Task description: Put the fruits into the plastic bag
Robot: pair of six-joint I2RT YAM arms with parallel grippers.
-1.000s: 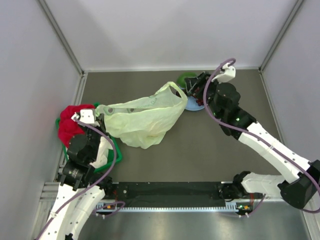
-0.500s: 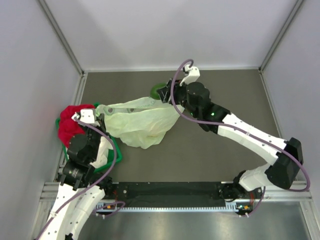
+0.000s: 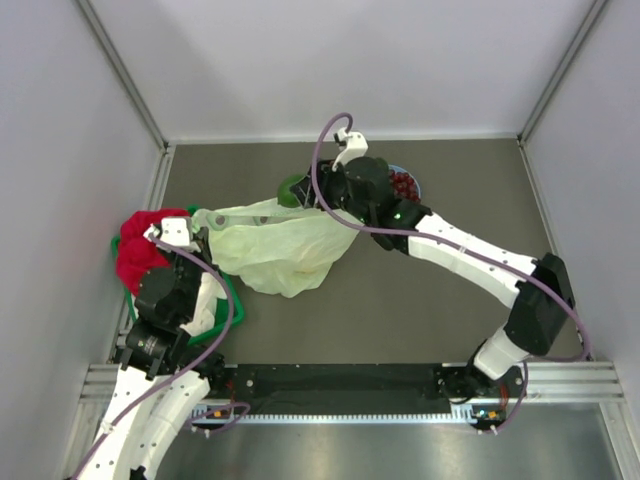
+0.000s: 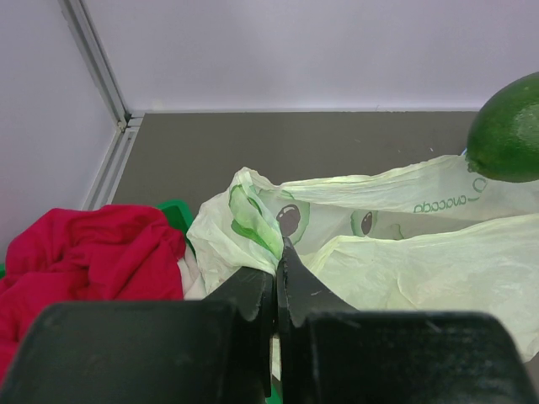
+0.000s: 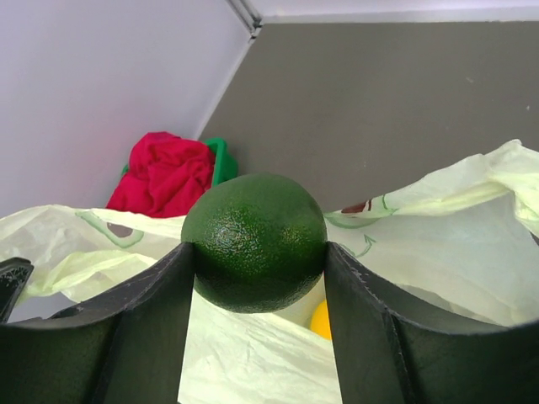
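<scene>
Right hand (image 5: 257,252): you have it clamped on the green avocado-like fruit (image 5: 253,240), one finger against each side.
Avocado-like fruit: held between your right fingers, over the open mouth of the plastic bag (image 3: 285,245).
Left hand (image 4: 276,261): pressed together, pinching the bag's rim at its fingertips.
Plastic bag: stretched from your left hand to beneath your right hand, sagging onto the surface (image 3: 400,300).
Citrus (image 5: 320,320): inside the bag, below your right hand.
Grape bunch (image 3: 403,184): on the blue plate (image 3: 418,186), behind your right hand, away from the bag.
Red cloth (image 4: 93,252): just left of your left hand.

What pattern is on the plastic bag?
The plastic bag shows green avocado drawings with dark pits; clearest in the left wrist view.
</scene>
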